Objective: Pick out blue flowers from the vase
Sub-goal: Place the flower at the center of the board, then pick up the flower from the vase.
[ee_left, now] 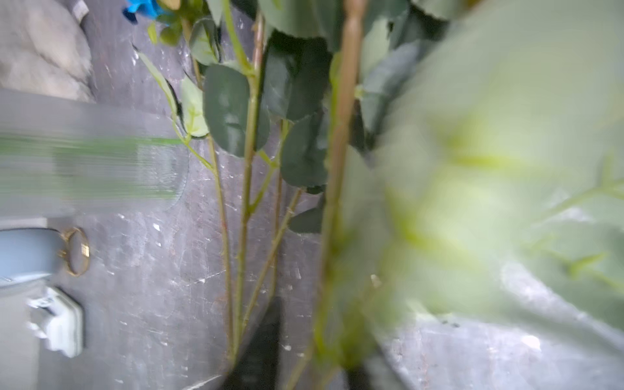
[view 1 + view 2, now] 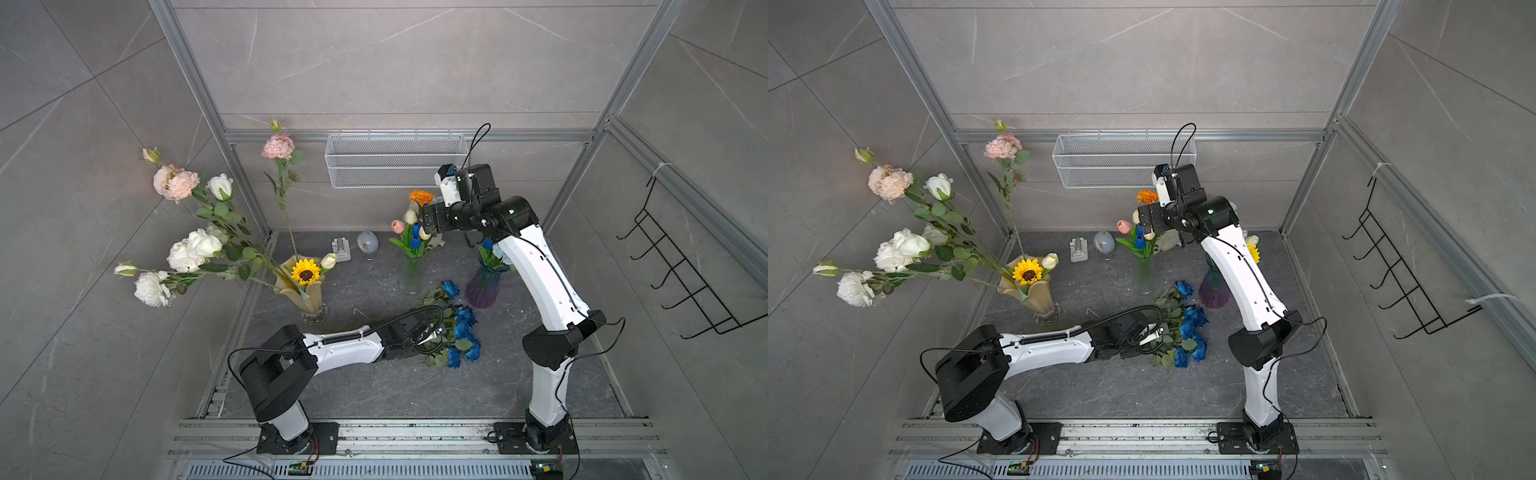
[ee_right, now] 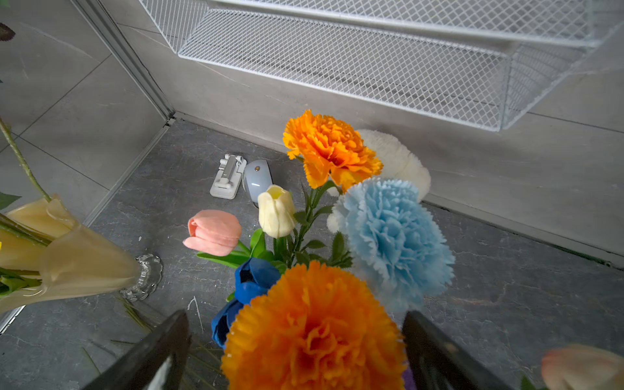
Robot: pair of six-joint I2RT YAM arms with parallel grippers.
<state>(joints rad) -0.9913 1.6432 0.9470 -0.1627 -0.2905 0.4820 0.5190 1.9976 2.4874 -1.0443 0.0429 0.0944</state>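
Dark stone tabletop point(image 2: 374, 386): blue roses point(image 2: 463, 328) lie loose by the left pincer point(image 2: 430, 333), grip unclear; right pincer point(image 3: 293, 317) gapes wide above the clear vase point(image 2: 411, 278) holding blue tulips point(image 3: 253, 280), sky-blue carnation point(image 3: 395, 236) close ahead

Two high top views — whole scene; wrist views close-up

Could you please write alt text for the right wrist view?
The right gripper, jaws open, hovers above a bouquet: an orange carnation nearest, a pale blue carnation, dark blue tulips, a pink tulip and a cream tulip. A white mesh basket hangs behind.
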